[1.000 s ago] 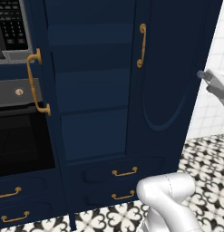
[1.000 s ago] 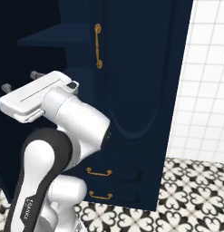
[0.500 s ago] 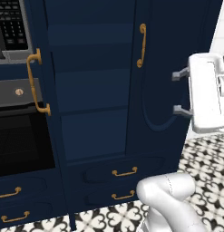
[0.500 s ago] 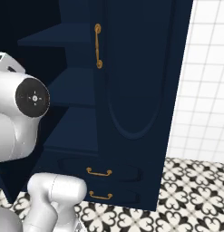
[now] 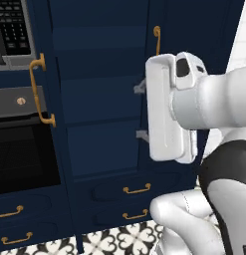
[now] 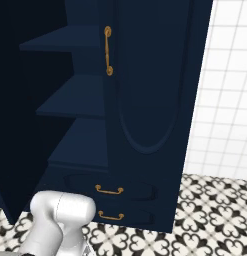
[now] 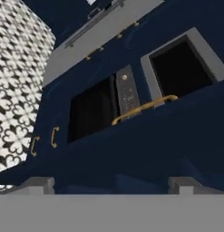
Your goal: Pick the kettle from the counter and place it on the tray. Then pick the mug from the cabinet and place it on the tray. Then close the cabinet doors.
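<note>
My gripper [image 5: 138, 111] hangs open in front of the cabinet [image 5: 102, 149], its two fingers pointing left at the bare navy shelves [image 6: 70, 100] with nothing between them. Only the left cabinet door stands open. The left door, with its long gold handle [image 5: 41, 92], is swung out in front of the oven. The right door [image 6: 155, 90] is closed. In the hand view the open gripper [image 7: 111, 186] looks across the left door [image 7: 154, 136] and its gold handle [image 7: 145, 106]. The kettle, mug, tray and counter are out of view.
An oven [image 5: 20, 159] and a microwave [image 5: 12, 30] fill the column left of the cabinet. Drawers with gold handles [image 6: 109, 190] sit under the shelves. The floor has patterned tiles [image 6: 210, 220], and a white tiled wall [image 6: 225, 100] rises on the right.
The hand has swung from the right edge of the left base view to the middle, in front of the open cabinet. The arm has dropped out of the upper right base view. The jaws stay open.
</note>
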